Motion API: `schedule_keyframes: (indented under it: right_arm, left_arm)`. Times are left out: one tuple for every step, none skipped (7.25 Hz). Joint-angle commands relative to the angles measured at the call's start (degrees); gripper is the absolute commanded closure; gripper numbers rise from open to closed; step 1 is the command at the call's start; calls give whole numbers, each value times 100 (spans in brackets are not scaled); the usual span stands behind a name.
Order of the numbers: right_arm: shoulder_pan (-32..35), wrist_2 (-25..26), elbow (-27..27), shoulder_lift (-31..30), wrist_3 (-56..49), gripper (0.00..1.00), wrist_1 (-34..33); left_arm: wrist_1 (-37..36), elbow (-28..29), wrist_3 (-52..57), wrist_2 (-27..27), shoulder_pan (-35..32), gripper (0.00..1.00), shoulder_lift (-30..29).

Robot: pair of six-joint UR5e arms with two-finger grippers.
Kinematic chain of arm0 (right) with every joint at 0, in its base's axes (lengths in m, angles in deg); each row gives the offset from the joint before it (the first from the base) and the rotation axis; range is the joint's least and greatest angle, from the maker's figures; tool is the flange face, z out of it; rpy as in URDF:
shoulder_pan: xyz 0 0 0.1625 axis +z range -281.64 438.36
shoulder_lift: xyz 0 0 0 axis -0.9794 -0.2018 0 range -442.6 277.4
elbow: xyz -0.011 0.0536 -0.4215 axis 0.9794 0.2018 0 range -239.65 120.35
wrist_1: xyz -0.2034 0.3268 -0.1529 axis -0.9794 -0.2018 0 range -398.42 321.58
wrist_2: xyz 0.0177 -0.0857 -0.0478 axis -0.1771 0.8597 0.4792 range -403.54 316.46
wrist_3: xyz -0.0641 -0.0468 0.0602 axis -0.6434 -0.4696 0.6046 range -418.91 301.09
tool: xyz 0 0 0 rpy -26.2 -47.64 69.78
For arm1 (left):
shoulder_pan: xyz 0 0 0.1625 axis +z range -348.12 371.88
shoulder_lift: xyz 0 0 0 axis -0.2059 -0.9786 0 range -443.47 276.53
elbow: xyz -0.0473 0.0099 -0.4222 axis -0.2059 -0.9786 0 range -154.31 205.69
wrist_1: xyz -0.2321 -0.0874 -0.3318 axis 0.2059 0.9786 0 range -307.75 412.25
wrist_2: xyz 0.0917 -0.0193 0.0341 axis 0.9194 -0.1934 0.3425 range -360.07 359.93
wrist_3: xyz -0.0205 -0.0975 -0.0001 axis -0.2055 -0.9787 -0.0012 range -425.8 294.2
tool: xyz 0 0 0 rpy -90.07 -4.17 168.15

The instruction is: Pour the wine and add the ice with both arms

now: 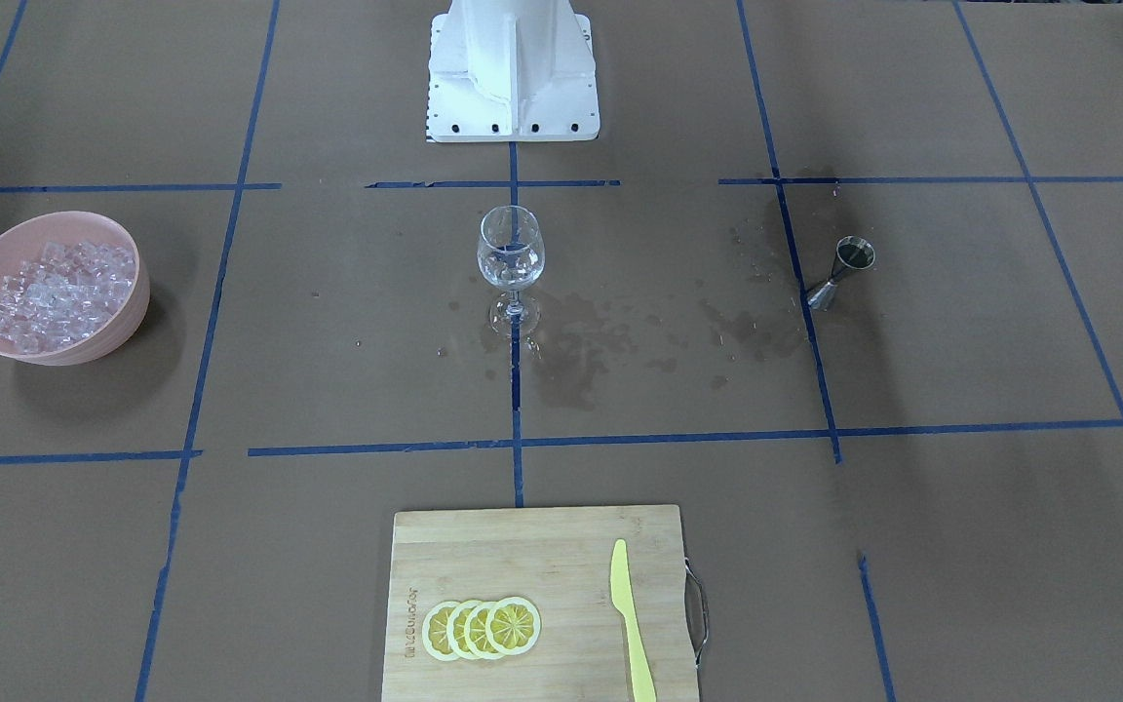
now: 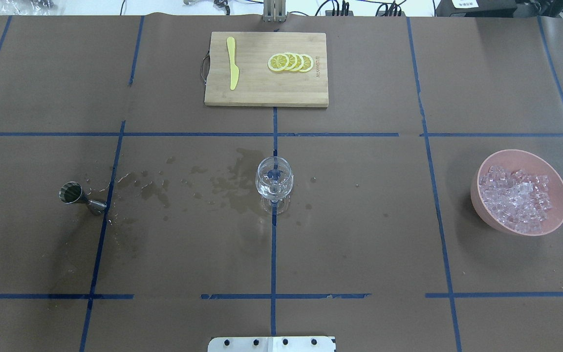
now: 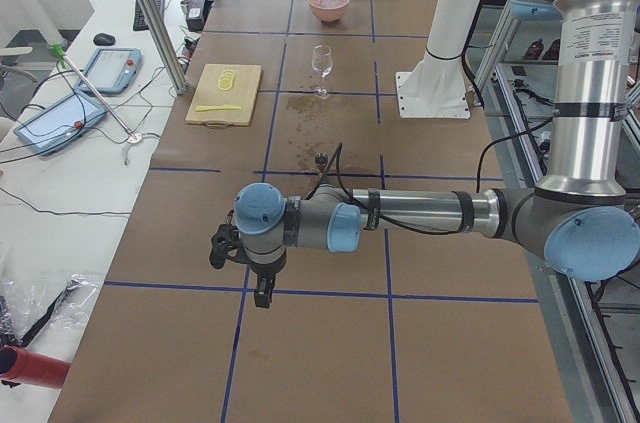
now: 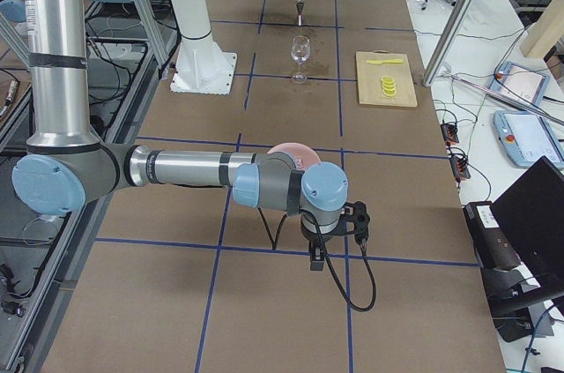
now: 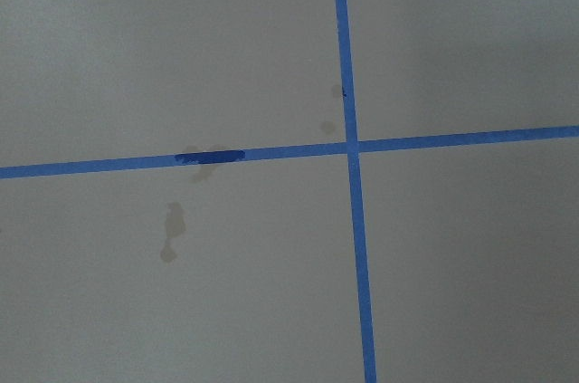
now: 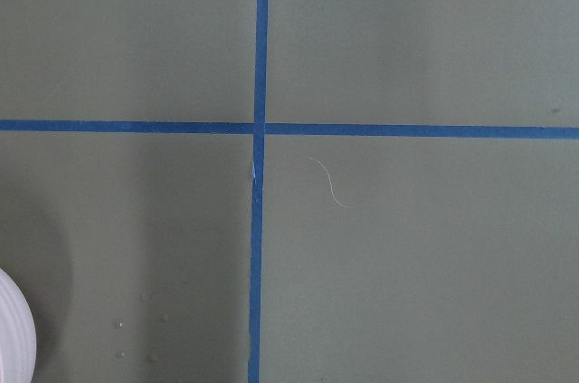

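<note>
Grippers, left gripper [image 3: 262, 295] and right gripper [image 4: 315, 260], hang far aside; their opening I cannot tell. A little wine [image 1: 510, 265] seems to be in the wine glass [image 2: 273, 183], and the ice [image 2: 516, 198] lies in the bowl [image 2: 486, 215] at its 3 o'clock, seen from overhead. I would drop the cubes low and gently.

Soft, even light comes down from overhead, bright but without glare on the brown paper [image 2: 359, 220]. The pink bowl [image 1: 84, 353] throws a blurred shadow toward the operators' side, and the ice [image 1: 55, 292] glints white. The fixed table views are sharp; both wrist views look flat and greyish, the right one shadowed at lower left.
</note>
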Motion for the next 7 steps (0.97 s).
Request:
schedule_keyframes:
  right_arm:
    - [0, -21, 5, -6, 0, 0, 3]
    - [0, -47, 14, -15, 0, 0, 29]
    - [0, -64, 14, -15, 0, 0, 29]
    - [9, -99, -21, -24, 0, 0, 38]
    - [9, -187, -73, -24, 0, 0, 47]
    - [9, -188, -91, -24, 0, 0, 47]
    - [9, -188, -109, -41, 0, 0, 47]
  left_arm:
    - [157, 4, 17, -4, -3, 0, 7]
    - [332, 21, 9, 5, 5, 0, -2]
    - [491, 21, 0, -4, 6, 0, -176]
    - [536, -31, 17, -13, 6, 0, -421]
    - [1189, 30, 9, -39, 110, 0, -554]
    - [1909, 21, -130, -57, 424, 0, -512]
    - [1951, -22, -132, -57, 645, 0, -529]
